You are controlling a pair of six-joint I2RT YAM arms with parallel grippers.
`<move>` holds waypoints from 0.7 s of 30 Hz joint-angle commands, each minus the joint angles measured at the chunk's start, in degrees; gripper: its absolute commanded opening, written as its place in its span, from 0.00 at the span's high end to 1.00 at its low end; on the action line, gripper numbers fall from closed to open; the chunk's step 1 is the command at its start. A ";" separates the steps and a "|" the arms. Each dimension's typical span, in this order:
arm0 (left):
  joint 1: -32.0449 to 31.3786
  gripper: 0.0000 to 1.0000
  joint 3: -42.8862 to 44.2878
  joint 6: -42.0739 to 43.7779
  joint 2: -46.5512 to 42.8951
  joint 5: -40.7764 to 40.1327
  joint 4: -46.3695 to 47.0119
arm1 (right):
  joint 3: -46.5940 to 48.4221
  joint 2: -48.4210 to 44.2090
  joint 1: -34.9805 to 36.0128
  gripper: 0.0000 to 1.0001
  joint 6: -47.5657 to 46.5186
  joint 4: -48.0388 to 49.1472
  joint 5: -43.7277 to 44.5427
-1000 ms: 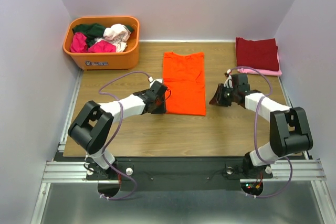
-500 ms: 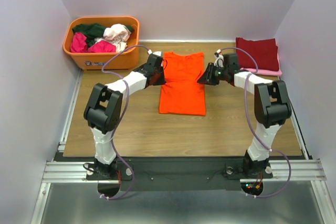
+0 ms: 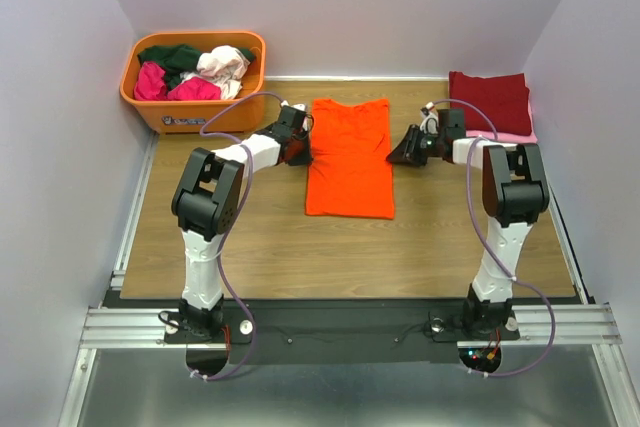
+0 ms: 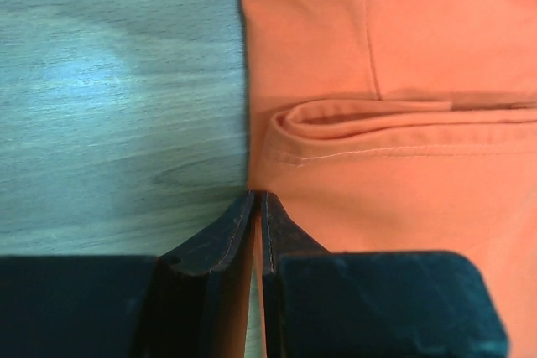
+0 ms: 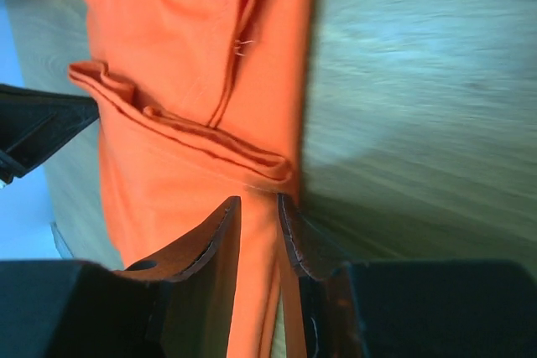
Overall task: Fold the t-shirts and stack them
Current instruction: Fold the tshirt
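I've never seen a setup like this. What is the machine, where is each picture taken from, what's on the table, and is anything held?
Two robot arms are bolted at the near edge of a wooden table, each ending in a two-finger gripper. The wide picture looks down from above and behind them. The two close-ups come from cameras on the wrists, their own dark fingers showing at the bottom. On the table lies an orange t-shirt, sleeves folded in. The left gripper sits at its left edge, the right gripper at its right edge, jaws nearly together; whether they pinch the cloth I cannot tell. Far left, an orange tub holds crumpled shirts. Far right, a folded dark red shirt lies on a pink one.
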 commanded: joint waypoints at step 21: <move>-11.39 0.65 -20.22 -9.29 -21.40 -2.14 -3.73 | -24.45 -26.50 8.73 0.66 6.52 2.09 1.28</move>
